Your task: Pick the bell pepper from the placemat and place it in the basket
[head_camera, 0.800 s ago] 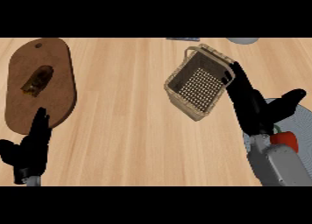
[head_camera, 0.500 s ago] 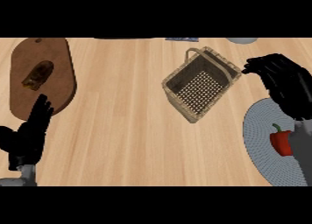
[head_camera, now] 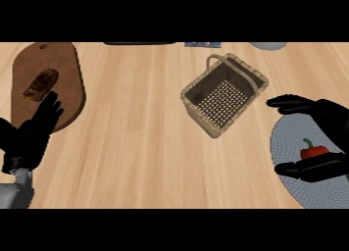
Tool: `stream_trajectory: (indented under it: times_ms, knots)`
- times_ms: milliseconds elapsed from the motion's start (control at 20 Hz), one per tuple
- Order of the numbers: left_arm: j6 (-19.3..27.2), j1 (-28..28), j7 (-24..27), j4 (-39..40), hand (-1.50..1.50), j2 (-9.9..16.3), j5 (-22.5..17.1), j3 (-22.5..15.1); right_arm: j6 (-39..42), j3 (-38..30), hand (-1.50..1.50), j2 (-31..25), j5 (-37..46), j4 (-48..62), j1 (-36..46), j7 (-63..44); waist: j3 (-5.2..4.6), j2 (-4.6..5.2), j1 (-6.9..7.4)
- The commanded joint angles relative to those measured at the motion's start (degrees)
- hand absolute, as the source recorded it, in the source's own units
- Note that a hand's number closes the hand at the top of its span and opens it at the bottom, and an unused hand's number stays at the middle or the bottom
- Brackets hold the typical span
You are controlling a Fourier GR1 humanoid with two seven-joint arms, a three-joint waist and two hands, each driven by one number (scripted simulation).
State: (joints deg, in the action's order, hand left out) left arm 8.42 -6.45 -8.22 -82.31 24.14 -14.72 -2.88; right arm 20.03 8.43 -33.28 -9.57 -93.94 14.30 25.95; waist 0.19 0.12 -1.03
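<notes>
A red bell pepper (head_camera: 312, 151) with a green stem stands on the round grey placemat (head_camera: 293, 142) at the right edge. My right hand (head_camera: 336, 125) hangs over it, curved fingers on the far side and thumb (head_camera: 308, 169) on the near side, with a gap to the pepper on both sides. A wicker basket (head_camera: 224, 95) with a perforated floor sits left of the placemat and holds nothing. At the lower left my left hand (head_camera: 27, 137) rests open, fingers up.
A brown wooden cutting board (head_camera: 62, 78) lies at the far left with a dark brown food item (head_camera: 40, 85) on it. A dark object (head_camera: 137, 43), a blue one (head_camera: 203, 44) and a grey one (head_camera: 268, 45) line the far edge.
My right hand has moved from beside the basket out over the placemat and now brackets the pepper. The view has shifted too. The left hand has moved forward, its fingers now further over the cutting board.
</notes>
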Motion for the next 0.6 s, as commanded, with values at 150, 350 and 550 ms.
stream_trajectory:
  times_ms: [150,350,550]
  knots:
    - [-2.2,-6.7,-2.0,4.8,0.00,0.3,0.2,1.9,-1.8,-1.0,-1.50,-3.2,3.0,-12.2,-1.4,-16.2,-0.27,-0.27,0.02]
    - [-1.0,-2.9,-2.6,1.5,0.00,0.1,0.9,0.7,4.0,-4.4,-1.50,-16.5,5.1,-14.5,1.5,-26.2,-0.43,-0.84,-0.38]
    - [-2.6,-3.1,-1.6,2.5,0.00,0.4,0.5,0.9,4.4,-9.1,-1.50,-26.0,14.1,-12.1,5.4,-31.5,-0.44,-0.45,0.26]
